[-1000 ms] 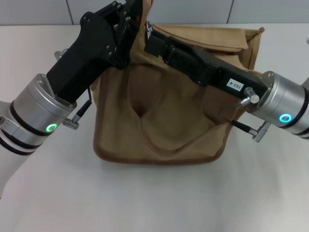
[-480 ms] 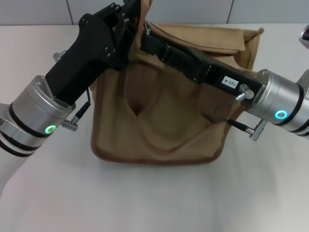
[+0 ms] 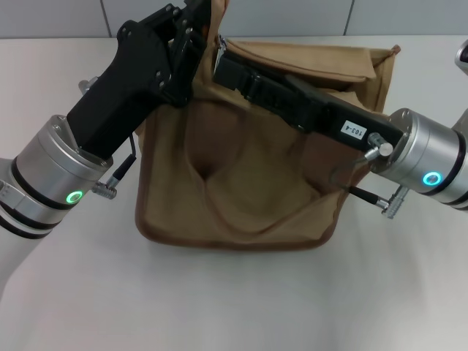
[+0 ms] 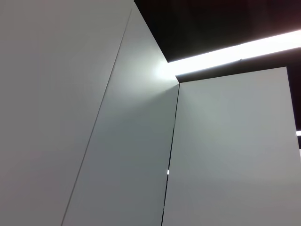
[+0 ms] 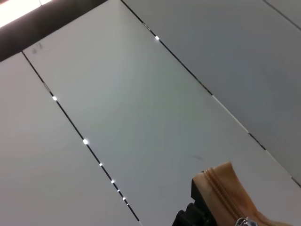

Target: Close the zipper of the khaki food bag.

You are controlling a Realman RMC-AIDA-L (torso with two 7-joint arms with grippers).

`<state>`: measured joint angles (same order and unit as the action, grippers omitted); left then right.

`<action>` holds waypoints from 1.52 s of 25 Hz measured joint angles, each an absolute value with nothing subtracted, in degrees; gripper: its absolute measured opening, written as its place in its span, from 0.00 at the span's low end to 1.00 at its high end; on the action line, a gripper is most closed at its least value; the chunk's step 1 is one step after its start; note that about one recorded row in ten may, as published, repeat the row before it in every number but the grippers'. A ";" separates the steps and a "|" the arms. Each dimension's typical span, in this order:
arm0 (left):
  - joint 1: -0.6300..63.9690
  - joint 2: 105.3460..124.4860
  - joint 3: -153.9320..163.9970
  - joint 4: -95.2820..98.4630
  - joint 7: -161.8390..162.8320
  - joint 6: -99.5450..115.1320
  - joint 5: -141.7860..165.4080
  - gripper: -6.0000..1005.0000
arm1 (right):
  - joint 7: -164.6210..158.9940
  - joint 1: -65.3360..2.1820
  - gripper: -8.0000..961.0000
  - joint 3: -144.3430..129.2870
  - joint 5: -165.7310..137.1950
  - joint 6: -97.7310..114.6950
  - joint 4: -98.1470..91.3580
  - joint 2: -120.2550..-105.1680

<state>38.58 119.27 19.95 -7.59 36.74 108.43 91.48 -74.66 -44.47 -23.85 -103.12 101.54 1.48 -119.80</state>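
Note:
The khaki food bag (image 3: 248,183) stands in the middle of the white table, its front panel sagging inward. My left gripper (image 3: 199,28) is at the bag's far left top corner, shut on a fold of tan fabric that rises there. My right arm lies across the bag's top from the right. Its gripper (image 3: 221,53) is at the left end, close to the left gripper. In the right wrist view the zipper (image 5: 221,188) tape end sticks up, with the silver pull tab (image 5: 242,221) beside a black finger (image 5: 188,217). In the head view the zipper line shows just above the right arm.
The white table (image 3: 234,300) extends around the bag on all sides. A grey wall runs behind the table's far edge (image 3: 409,18). The left wrist view shows only wall and ceiling panels.
The right gripper has crept slightly left along the bag's top. The bag's lower left corner has shifted a little left. The left arm has hardly moved.

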 joint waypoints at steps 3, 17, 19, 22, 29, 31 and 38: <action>38.58 119.27 19.98 -7.64 36.74 108.43 91.50 0.13 | -74.69 -44.57 0.46 -23.74 -103.06 100.50 1.48 -119.79; 38.60 119.27 19.93 -7.64 36.74 108.71 91.51 0.13 | -75.67 -45.19 0.46 -24.13 -102.84 99.63 1.65 -119.85; 38.69 119.26 20.01 -7.64 36.74 108.50 91.51 0.13 | -75.84 -45.39 0.46 -24.08 -102.81 98.87 1.68 -119.86; 38.81 119.25 20.05 -7.64 36.74 108.41 91.48 0.13 | -76.09 -45.73 0.46 -24.06 -102.79 98.20 1.68 -119.87; 38.63 119.29 19.87 -7.65 36.74 108.39 91.50 0.13 | -75.94 -45.23 0.45 -23.81 -102.75 97.61 1.76 -119.89; 38.61 119.29 19.86 -7.65 36.74 108.39 91.51 0.13 | -75.86 -45.12 0.42 -23.78 -102.75 97.50 1.73 -119.90; 38.63 119.26 19.86 -7.65 36.30 108.40 91.52 0.13 | -75.61 -45.38 0.20 -23.72 -102.72 96.73 1.71 -119.88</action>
<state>38.63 119.26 19.86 -7.65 36.30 108.40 91.52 -75.61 -45.38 -23.73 -102.72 96.73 1.71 -119.88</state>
